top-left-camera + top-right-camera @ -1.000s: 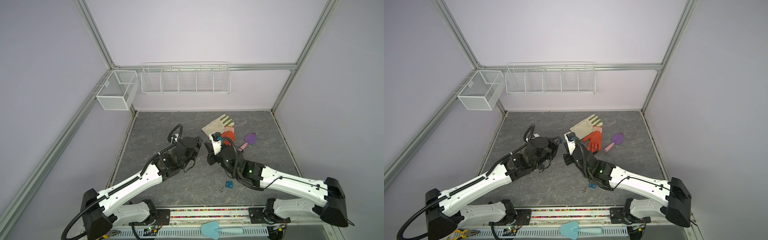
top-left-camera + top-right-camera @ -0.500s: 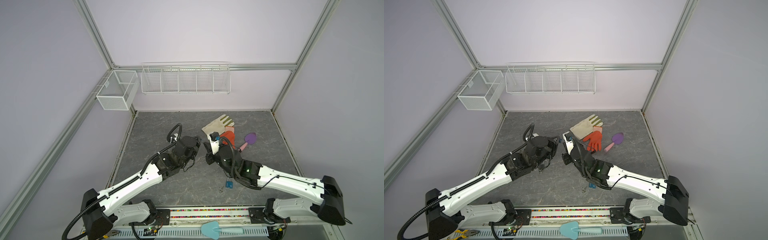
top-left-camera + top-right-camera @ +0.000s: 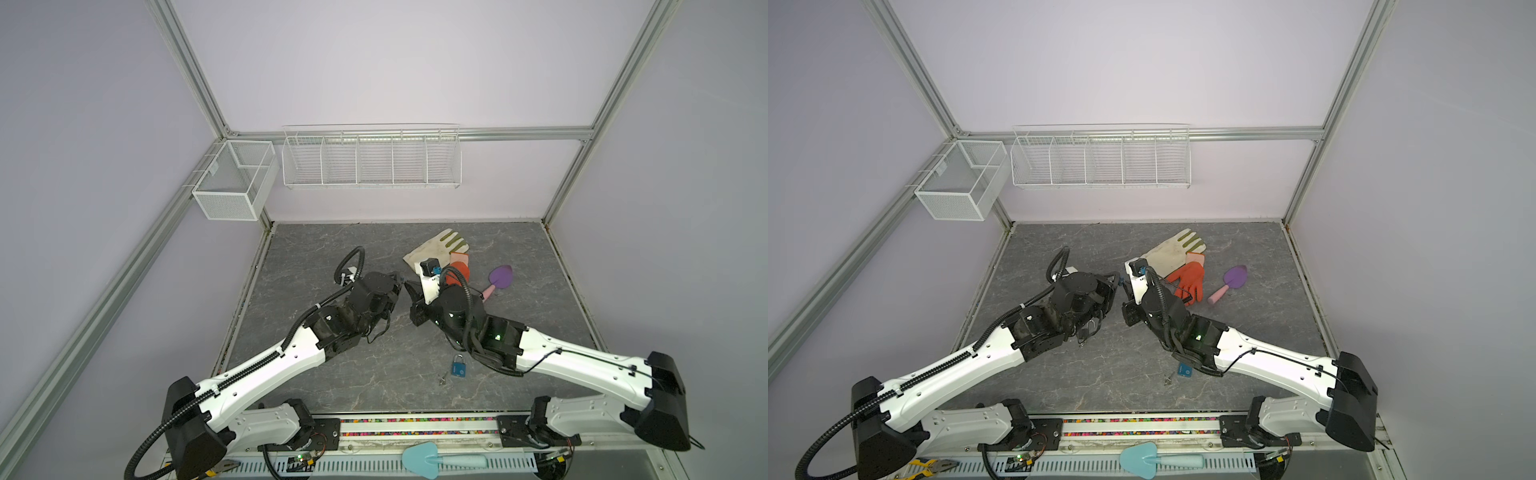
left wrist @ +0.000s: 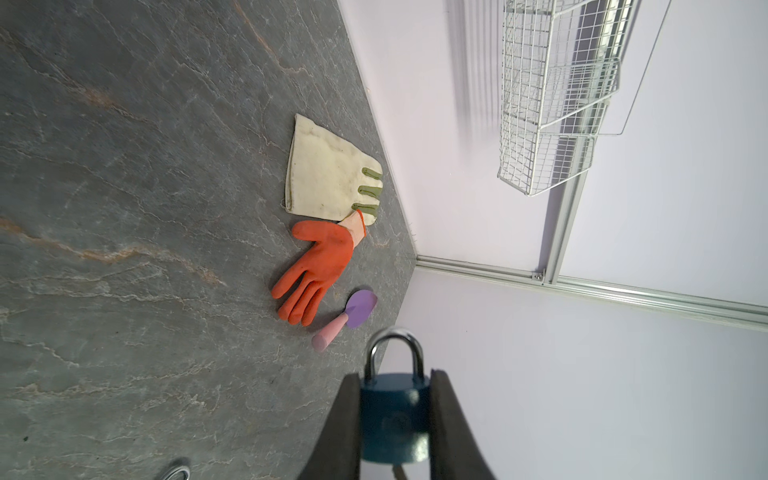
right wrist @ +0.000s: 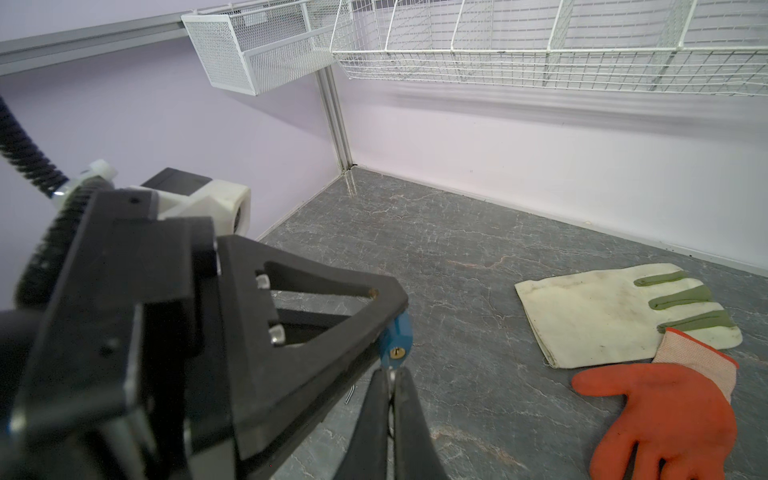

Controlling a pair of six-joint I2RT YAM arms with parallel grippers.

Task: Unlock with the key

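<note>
Two tools tip to tip: left tool [image 4: 395, 395] clamped on blue padlock [image 4: 394, 419], right tool [image 5: 390, 388] pinching key [image 5: 391, 376] beside keyhole [image 5: 398, 352].

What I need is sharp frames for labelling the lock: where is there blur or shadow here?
Left wrist view: the padlock in the left gripper is soft, too near the lens; the orange glove behind is crisp. Right wrist view: that gripper's body is blurred, the padlock's keyhole readable; the wire basket throws a streaky shadow on the wall. Both top views: even light, sharp.
</note>
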